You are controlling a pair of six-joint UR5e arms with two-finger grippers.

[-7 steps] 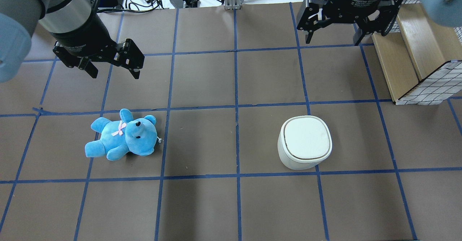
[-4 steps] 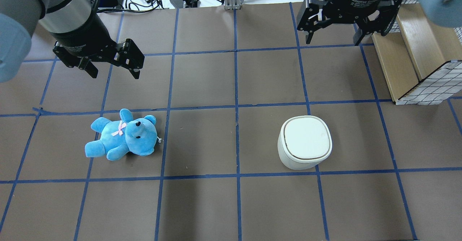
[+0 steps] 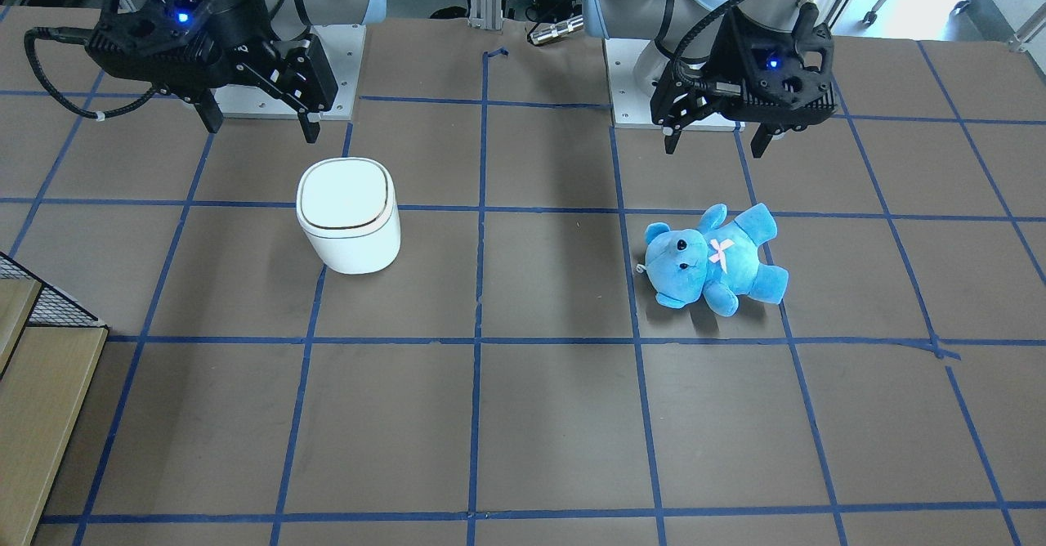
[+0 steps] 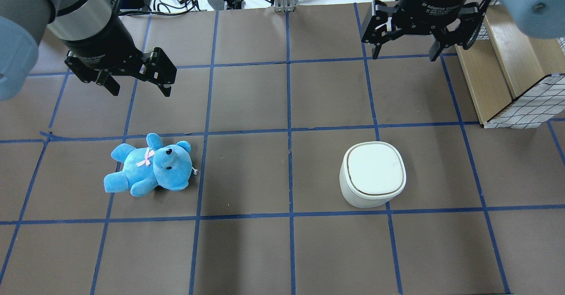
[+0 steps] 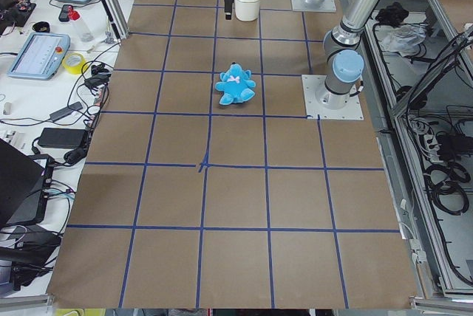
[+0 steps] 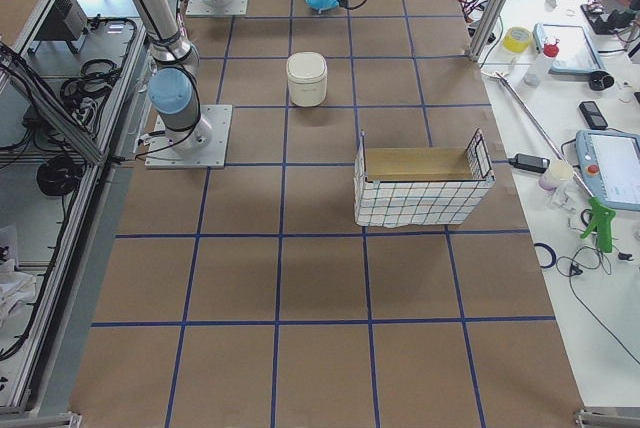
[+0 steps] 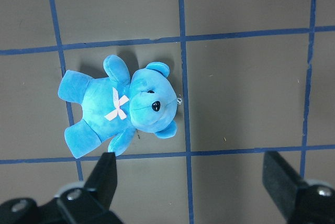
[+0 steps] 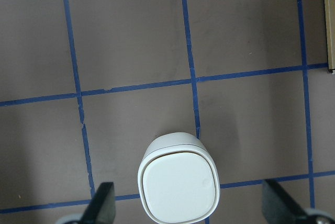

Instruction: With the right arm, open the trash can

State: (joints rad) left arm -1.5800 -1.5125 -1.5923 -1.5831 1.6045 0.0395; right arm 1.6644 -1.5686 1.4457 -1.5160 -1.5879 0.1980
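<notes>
Trash can (image 4: 373,173) update for you: basically nothing's done yet. Going big to small, the counter (image 4: 247,109) has the can standing upright on the right arm's half, sitting across a blue tape line and well apart from everything else. Your right arm (image 4: 527,3) is up high with its tool (image 4: 405,55) spread wide and empty, nowhere near touching the can. In the right wrist view the can shows low in frame, between the two fingers. The left tool (image 4: 140,92) is spread too and holds nothing, hanging above the blue teddy bear (image 4: 150,171), which lies on its back on the other half. The lid (image 4: 375,168) is flat and shut, with the dark seam unbroken all round. So I'd say the whole job is left: come down, get onto the lid, pop it.
</notes>
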